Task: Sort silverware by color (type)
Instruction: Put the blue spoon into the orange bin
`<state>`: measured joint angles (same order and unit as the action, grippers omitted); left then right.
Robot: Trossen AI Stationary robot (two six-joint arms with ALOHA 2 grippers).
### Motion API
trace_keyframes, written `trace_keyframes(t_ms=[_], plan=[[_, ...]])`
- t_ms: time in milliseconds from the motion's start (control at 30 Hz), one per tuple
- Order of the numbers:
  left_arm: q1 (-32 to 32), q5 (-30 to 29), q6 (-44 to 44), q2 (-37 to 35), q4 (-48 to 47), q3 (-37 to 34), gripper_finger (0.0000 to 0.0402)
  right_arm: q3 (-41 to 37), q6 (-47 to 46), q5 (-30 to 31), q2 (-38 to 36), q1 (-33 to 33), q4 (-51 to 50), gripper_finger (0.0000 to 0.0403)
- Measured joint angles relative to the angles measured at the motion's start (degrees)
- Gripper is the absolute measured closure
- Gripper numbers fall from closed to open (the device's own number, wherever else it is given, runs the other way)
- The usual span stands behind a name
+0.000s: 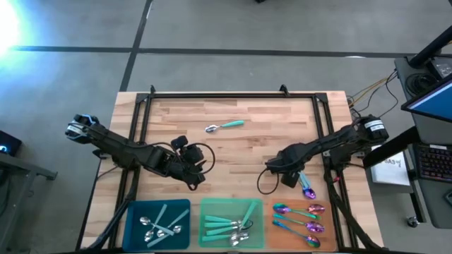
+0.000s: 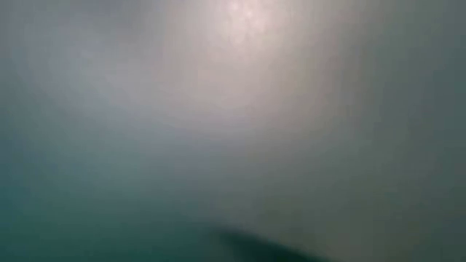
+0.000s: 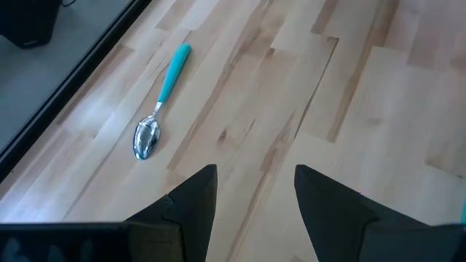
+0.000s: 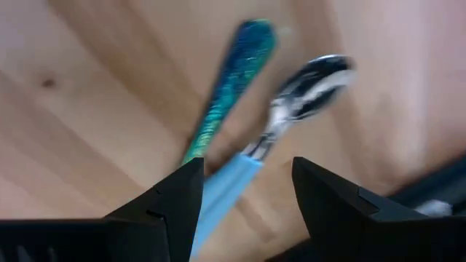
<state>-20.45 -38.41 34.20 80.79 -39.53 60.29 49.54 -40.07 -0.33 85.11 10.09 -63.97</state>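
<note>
Nearest you, along the table's front edge, three trays already held most of the sorted work; the blue tray carried the pale blue-handled spoons, the green tray the teal-handled spoons, and the orange tray the iridescent spoons; you could count that part as done, though exact numbers were hard to read from above.

Just behind the orange tray, your right gripper hung low over two spoons lying crossed and touching on the wood; its fingers stood partly open and gripped nothing; a loose iridescent spoon and a loose blue-handled spoon ran out from between them, the blue handle passing through the gap. From above, that pair showed just beside the right gripper, near the right rail of the table.

Your left gripper sat over the left-centre of the table, behind the blue tray, also partly open and empty; it faced the last teal-handled spoon, which lay alone farther back, near the middle of the far half, well apart from everything else.

So, by my judgement, three spoons remained outside the trays, one of each kind; the low camera gave only a grey blur and told you nothing.
</note>
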Motion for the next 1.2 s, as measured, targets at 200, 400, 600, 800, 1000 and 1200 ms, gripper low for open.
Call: trace_keyframes(t_ms=[200,400,600,800,1000,1200], plan=[[0.72,-0.05,0.02,0.0,0.02,0.0,0.0232,-2.89,-0.02,-4.77,-0.35,0.0,7.04,0.0202],[1.16,-0.07,-0.22,0.0,0.0,0.0,0.0232,-3.36,0.02,-4.22,0.14,0.0,9.44,0.0202],[1.16,-0.07,-0.33,0.0,0.0,0.0,0.0232,-4.28,-0.39,-4.2,0.14,0.0,9.57,0.0202],[1.25,-0.7,-1.15,0.0,0.0,0.0,0.0232,-5.1,-0.44,-4.25,0.1,0.0,10.17,0.0202],[1.63,-1.64,-2.07,0.0,0.0,0.0,0.0232,-5.42,0.58,-5.72,0.1,-0.02,12.39,0.0202],[1.73,-1.64,-2.58,0.0,0.0,0.0,0.0232,-5.46,4.17,-7.35,0.1,-0.02,15.02,0.0202]])
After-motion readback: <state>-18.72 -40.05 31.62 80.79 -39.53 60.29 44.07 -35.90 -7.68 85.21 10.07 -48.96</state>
